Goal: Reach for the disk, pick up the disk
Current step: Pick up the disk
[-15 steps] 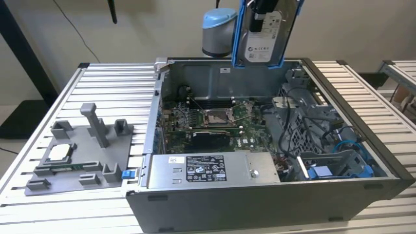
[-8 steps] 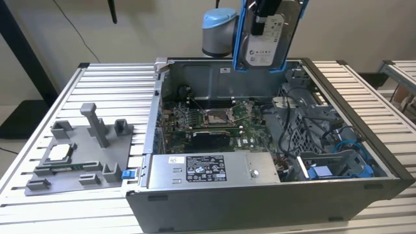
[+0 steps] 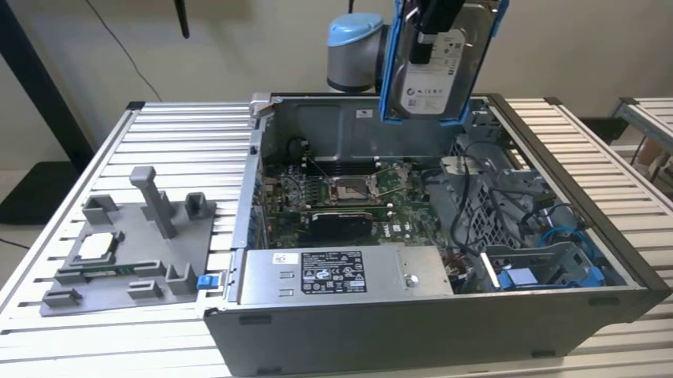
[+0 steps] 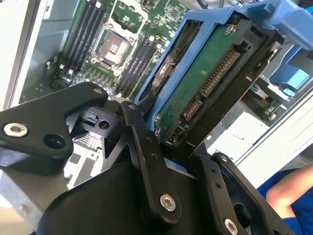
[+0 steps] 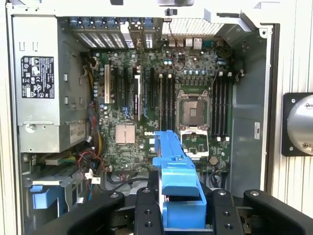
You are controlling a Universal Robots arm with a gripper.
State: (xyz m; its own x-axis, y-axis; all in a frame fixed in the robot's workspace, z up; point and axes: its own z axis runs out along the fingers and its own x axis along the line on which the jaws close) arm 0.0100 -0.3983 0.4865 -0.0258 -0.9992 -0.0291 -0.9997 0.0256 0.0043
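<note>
- One gripper [image 4: 171,147] is clenched on the disk [image 3: 436,63], gripping its edge; the disk hangs clear above the open computer case [image 3: 620,260], at 12 o'clock from the motherboard [image 3: 347,193]
- Long axis near vertical, running straight down from the gripper

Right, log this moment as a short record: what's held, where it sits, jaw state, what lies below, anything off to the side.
held: the disk, silver drive in a blue bracket
position: lifted above the open computer case, hanging upright in the exterior view
gripper: jaws closed on the disk's edge
below: motherboard and power supply inside the case
side: grey fixture on the table, at the exterior view's left
</note>
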